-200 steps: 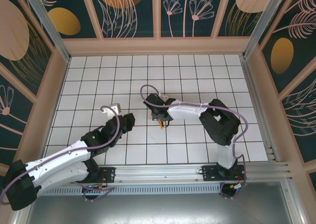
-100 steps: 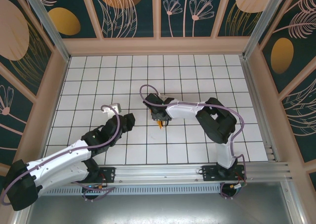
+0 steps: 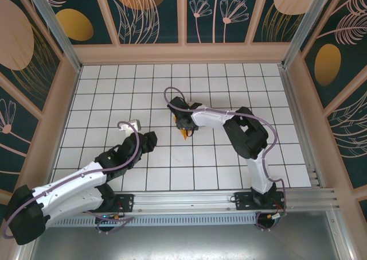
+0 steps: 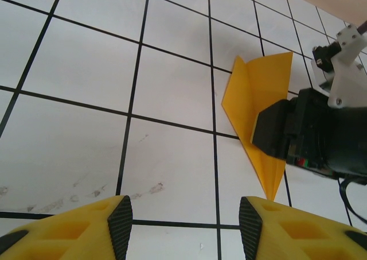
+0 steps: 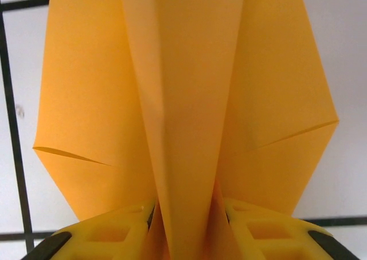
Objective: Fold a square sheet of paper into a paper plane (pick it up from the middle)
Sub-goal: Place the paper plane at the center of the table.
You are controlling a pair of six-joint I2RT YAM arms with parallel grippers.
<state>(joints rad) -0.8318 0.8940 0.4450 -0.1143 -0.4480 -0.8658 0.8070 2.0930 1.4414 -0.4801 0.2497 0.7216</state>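
Observation:
The square sheet of paper is folded into an orange-yellow paper plane [image 3: 184, 133] lying on the white tiled floor near the middle. In the left wrist view the paper plane [image 4: 248, 90] lies flat with its sharp tip toward me. My right gripper [image 3: 183, 126] sits over its rear half. In the right wrist view the paper plane [image 5: 183, 88] has its centre fold rising between the yellow fingers [image 5: 109, 231] of my right gripper [image 5: 188, 228], whose jaws stand parted around the fold. My left gripper [image 4: 183, 231] hangs open and holds nothing, about one tile short of the tip, left of the plane [image 3: 150, 139].
The tiled floor [image 3: 114, 99] is walled on three sides by patterned panels [image 3: 183, 13]. An aluminium rail [image 3: 200, 200] with both arm bases runs along the near edge. The right arm's black wrist [image 4: 309, 134] covers part of the plane.
The right gripper has shifted slightly away from the bases with the plane under it, and its jaws have parted. The left arm has barely moved.

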